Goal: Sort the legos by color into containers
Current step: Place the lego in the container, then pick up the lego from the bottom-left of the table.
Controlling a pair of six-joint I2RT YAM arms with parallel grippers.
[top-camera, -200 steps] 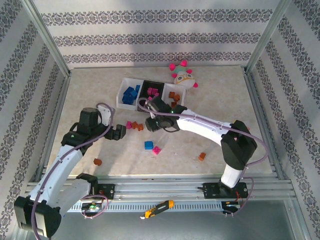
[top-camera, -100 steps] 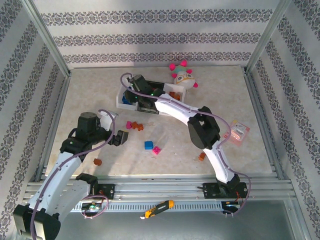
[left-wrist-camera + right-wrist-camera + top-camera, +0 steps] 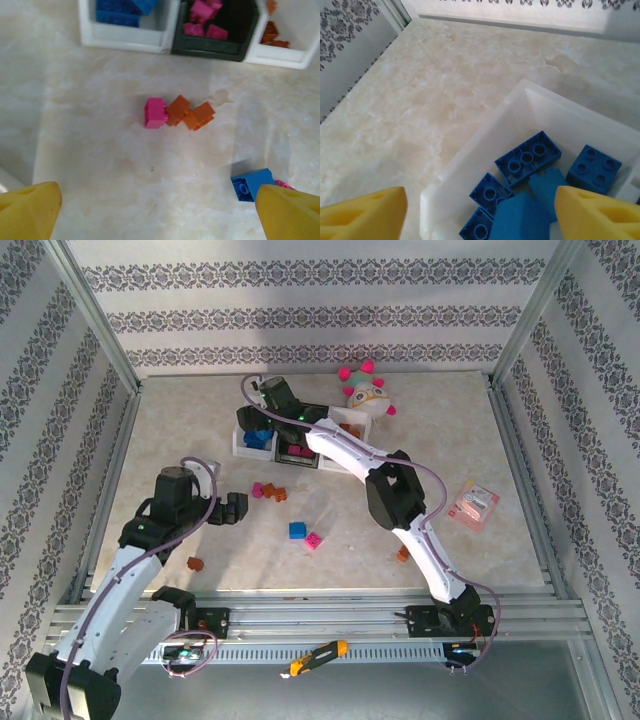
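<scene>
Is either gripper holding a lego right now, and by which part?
Nothing is held: the left gripper and the right gripper both stand open.

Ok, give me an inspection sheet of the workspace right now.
Surface: beige marbled table, nothing spilled seen.
Job's things: containers hold blue, pink and orange legos apart; loose legos lie in front.
Clutter: plush toy, pink packet, tool on the front rail.
Grippers: left gripper open near loose legos; right gripper open over the blue bin.
Cables: purple cables loop along both arms.
Surroundings: patterned walls, metal frame.
</scene>
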